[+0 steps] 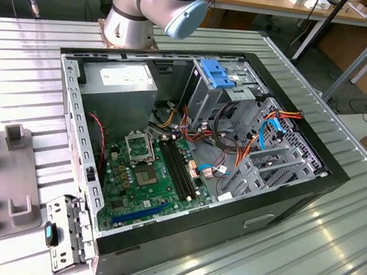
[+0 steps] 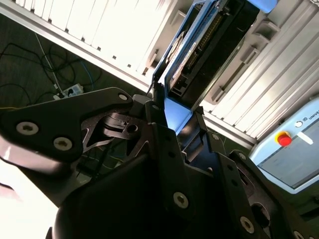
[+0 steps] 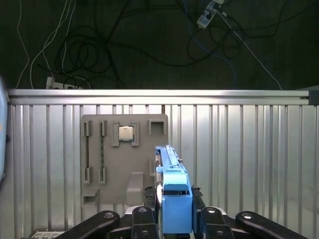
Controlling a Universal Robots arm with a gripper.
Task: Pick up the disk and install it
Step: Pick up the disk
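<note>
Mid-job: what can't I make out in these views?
- Blue-framed silver-grey metal disk: edge-on in the first wrist view; in the second wrist view the black gripper covers its near end and the frame edge crops its far end.
- Grey robot arm: cut off by the exterior view's top edge.
- Metal drive cage slots: behind its walls.

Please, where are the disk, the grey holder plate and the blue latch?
the disk [image 3: 177,201]: first wrist view, the blue carrier's near end.
the grey holder plate [image 3: 124,162]: first wrist view, its bare middle.
the blue latch [image 1: 215,73]: exterior view, its top face.
</note>
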